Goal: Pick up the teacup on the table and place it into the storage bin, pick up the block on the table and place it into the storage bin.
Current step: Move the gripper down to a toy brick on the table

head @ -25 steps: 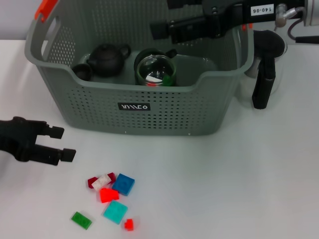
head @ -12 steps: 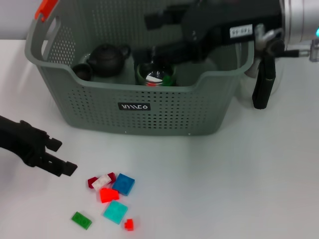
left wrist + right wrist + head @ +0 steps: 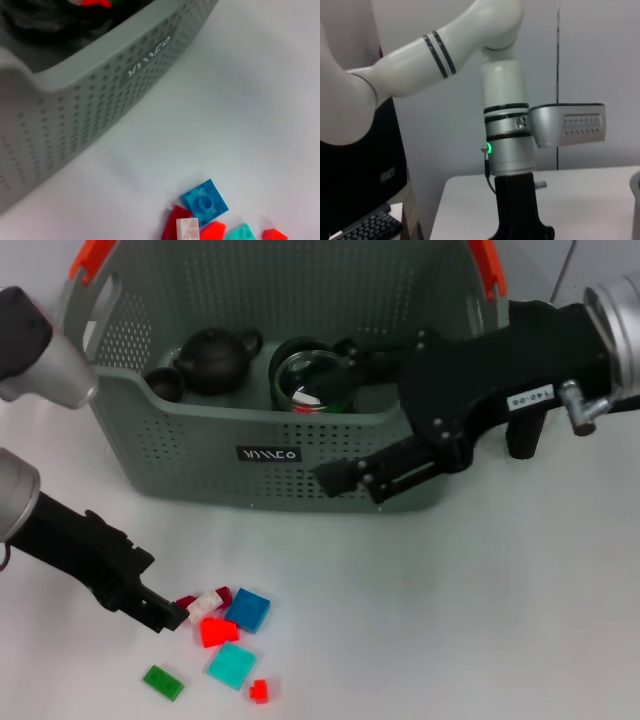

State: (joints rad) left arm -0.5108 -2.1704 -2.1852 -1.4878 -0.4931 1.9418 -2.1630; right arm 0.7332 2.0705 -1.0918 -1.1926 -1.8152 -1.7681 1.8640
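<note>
Head view: left tool (image 3: 165,615) tips visible by blocks (image 3: 225,625).

A black teapot (image 3: 215,358) at 11 o'clock; a black-handled pitcher (image 3: 528,425) stands at 2 o'clock.

Your left arm reaches in low from the left edge of the head view, forearm angled down toward the table. Left gripper (image 3: 165,612) sits just above the tabletop, black fingers pointing right; you cannot tell from any view whether they are parted.

Your right arm comes in from the right, silver wrist segment at the frame edge, black forearm angled down and left. Right gripper (image 3: 345,410) is spread wide: one finger (image 3: 355,350) high, the other finger (image 3: 345,476) low, nothing between them.
</note>
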